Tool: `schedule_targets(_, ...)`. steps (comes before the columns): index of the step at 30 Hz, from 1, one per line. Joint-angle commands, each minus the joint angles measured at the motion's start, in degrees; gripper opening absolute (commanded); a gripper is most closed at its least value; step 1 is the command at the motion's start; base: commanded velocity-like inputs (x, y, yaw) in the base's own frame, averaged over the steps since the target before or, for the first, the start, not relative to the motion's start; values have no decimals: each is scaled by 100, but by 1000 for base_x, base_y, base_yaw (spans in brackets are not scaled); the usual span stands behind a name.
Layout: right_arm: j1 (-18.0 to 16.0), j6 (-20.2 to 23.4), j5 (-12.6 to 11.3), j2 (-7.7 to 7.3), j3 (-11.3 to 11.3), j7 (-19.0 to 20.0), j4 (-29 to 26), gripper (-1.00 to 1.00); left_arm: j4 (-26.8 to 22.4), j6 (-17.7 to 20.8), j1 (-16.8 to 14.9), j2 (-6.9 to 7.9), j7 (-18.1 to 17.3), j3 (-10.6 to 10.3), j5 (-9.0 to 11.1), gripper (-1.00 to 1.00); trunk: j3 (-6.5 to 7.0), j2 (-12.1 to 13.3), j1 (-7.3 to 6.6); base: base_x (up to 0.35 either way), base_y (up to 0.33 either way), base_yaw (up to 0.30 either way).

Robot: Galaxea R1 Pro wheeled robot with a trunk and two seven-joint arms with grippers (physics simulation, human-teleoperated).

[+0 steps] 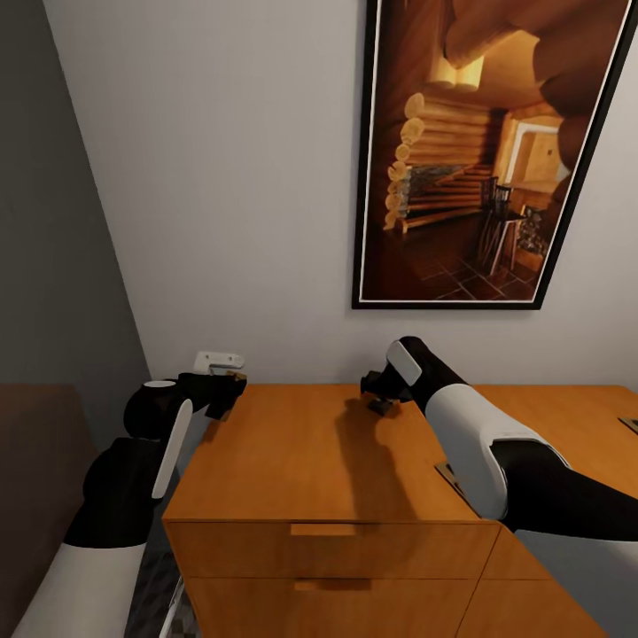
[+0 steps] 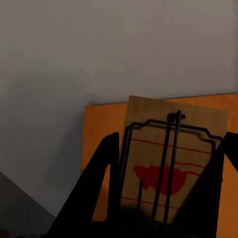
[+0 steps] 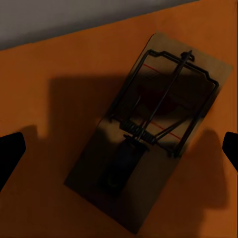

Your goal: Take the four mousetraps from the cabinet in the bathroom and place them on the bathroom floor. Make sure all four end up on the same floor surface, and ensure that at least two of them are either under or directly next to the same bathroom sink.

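Note:
The orange-brown cabinet point(image 1: 319, 461) stands against the wall in front of me, its drawers shut. My left gripper point(image 1: 227, 390) hovers at the top's back left corner, shut on one mousetrap point(image 2: 171, 148), whose tan board with the red spot stands between the black fingers point(image 2: 101, 188). Further right, my right gripper point(image 1: 381, 403) hangs just above the cabinet top, open. A second mousetrap point(image 3: 148, 129) lies flat on the wood under it, and the fingertips point(image 3: 10, 153) stand wide apart on either side without touching it.
A flat piece that looks like another mousetrap point(image 1: 446, 472) pokes out from under my right forearm, and one more point(image 1: 630, 424) lies at the top's right edge. A framed log-cabin picture point(image 1: 478, 151) hangs above. A dark grey wall point(image 1: 53, 230) closes the left side.

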Motion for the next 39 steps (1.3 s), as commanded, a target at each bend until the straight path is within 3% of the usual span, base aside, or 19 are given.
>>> schedule_targets(1, -10, 12, -32, 3, -33, -44, -8, 100, -5, 25, -5, -1, -7, -1, -15, -100, -7, -4, 0, 0, 0, 0)
schedule_targets(11, -47, 13, -31, -5, -34, -46, -8, 100, -5, 25, -5, 0, -6, -1, -16, -100, -7, -4, 0, 0, 0, 0)
schedule_targets(15, -56, 11, -28, -10, -39, -47, -8, 100, -5, 25, -5, 1, -6, -1, -13, -100, -78, -164, 88, 0, 0, 0)
schedule_targets(31, -62, 12, -25, -20, -41, -47, 0, 100, -5, 25, -5, 12, -6, -1, -14, -100, -78, -164, 88, 0, 0, 0)
schedule_targets(39, -63, 12, -24, -24, -41, -47, 5, 100, -5, 25, -5, 14, -6, -1, -15, -100, -168, -365, 197, 0, 0, 0)
